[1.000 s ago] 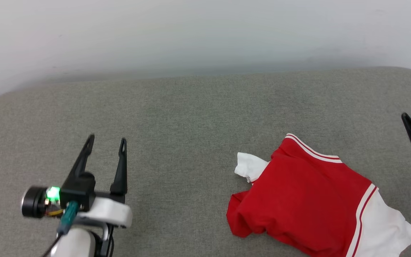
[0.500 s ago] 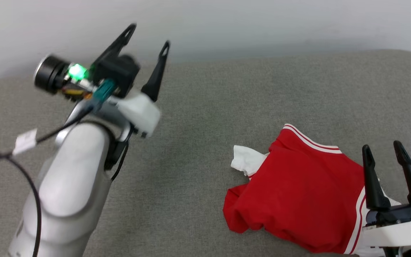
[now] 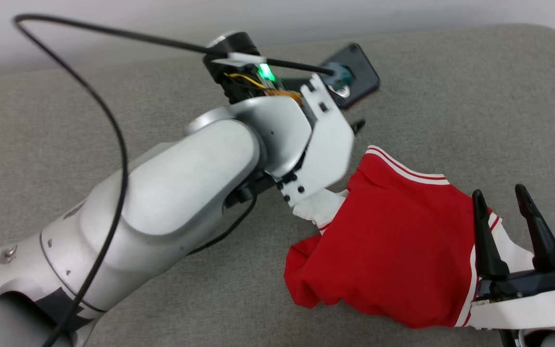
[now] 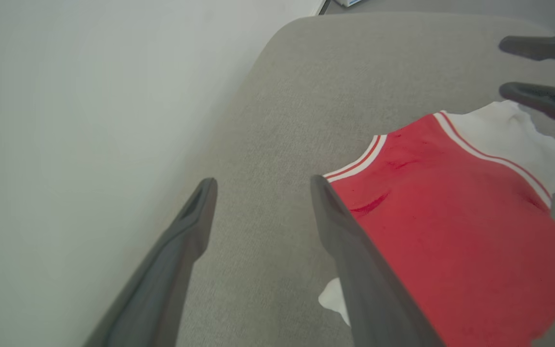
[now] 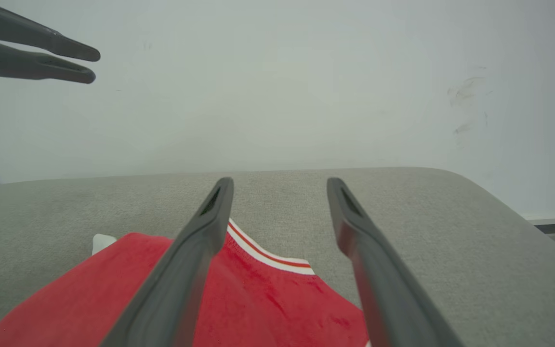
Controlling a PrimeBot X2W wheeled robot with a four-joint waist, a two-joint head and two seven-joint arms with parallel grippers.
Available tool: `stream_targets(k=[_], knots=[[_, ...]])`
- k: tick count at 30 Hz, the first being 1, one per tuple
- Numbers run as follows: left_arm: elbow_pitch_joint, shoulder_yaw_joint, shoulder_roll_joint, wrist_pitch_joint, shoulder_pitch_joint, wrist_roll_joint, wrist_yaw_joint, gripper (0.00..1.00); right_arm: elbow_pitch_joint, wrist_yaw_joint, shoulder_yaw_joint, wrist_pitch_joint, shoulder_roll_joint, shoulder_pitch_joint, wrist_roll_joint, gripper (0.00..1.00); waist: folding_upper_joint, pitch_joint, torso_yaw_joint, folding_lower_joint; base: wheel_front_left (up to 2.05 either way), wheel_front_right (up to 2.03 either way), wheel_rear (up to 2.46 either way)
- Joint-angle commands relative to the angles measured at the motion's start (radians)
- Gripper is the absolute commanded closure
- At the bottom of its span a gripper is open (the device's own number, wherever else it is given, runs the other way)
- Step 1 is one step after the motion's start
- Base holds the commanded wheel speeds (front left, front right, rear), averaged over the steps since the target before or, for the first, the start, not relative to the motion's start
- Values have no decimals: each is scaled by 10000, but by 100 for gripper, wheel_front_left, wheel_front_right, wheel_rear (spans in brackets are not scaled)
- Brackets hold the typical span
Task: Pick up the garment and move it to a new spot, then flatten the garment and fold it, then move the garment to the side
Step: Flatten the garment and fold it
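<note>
While the left end effector (image 4: 261, 193) hangs with fingers apart near the striped trim and the right end effector (image 3: 499, 205) stands likewise apart over the white sleeve, the garment (image 3: 398, 241) lies crumpled on the grey table (image 3: 451, 86).

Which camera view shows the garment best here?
The head view: nearly the whole crumpled garment, sleeves partly behind the left arm and right end effector. The left wrist view crops it behind a finger; the right wrist view catches red cloth and striped trim.
</note>
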Motion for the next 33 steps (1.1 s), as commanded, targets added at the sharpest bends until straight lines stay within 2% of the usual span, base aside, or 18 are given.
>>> stream_targets(k=[1,6,11,15,20,24,28,29,30,33], knots=[[-29,-545,68,458,-369,-516,14,0,23,-10,65,-43,98,-206,-78,0,-1,256,-184,0,0,0,0],[-148,-2316,250,1932,-1300,-2127,13,0,75,-10,224,-55,208,-491,-150,0,-1,801,-467,0,0,0,0],[-418,-3003,216,3133,-1597,-2802,13,0,-48,-10,374,-57,376,-831,-191,0,-1,1459,-757,0,0,0,0],[-953,-3048,479,4332,-990,-2298,11,0,-61,-10,490,-59,470,-1192,-104,0,-1,1990,-1043,0,0,0,0],[-1332,-3041,933,5348,-216,-1868,11,0,-30,-11,502,-59,545,-1585,-42,0,-1,2546,-1255,0,0,0,0],[-1523,-3123,1298,5941,306,-1463,12,0,8,-11,526,-59,582,-1812,-22,0,-1,2847,-1347,0,0,0,0],[-1633,-3210,1447,6063,488,-1311,12,0,39,-11,584,-59,616,-2012,-73,0,-1,2978,-1331,0,0,0,0],[-1664,-3212,1463,6000,451,-1269,12,68,57,-11,608,-59,621,-2026,-80,0,-1,2993,-1319,0,0,0,0],[-1665,-3206,1473,5970,418,-1262,12,100,81,-11,620,-60,627,-2049,-87,0,-1,2990,-1298,0,0,0,0],[-1789,-3176,1463,5638,208,-1256,10,100,138,-11,633,-60,628,-2077,-122,0,-1,2861,-1199,0,0,0,0]])
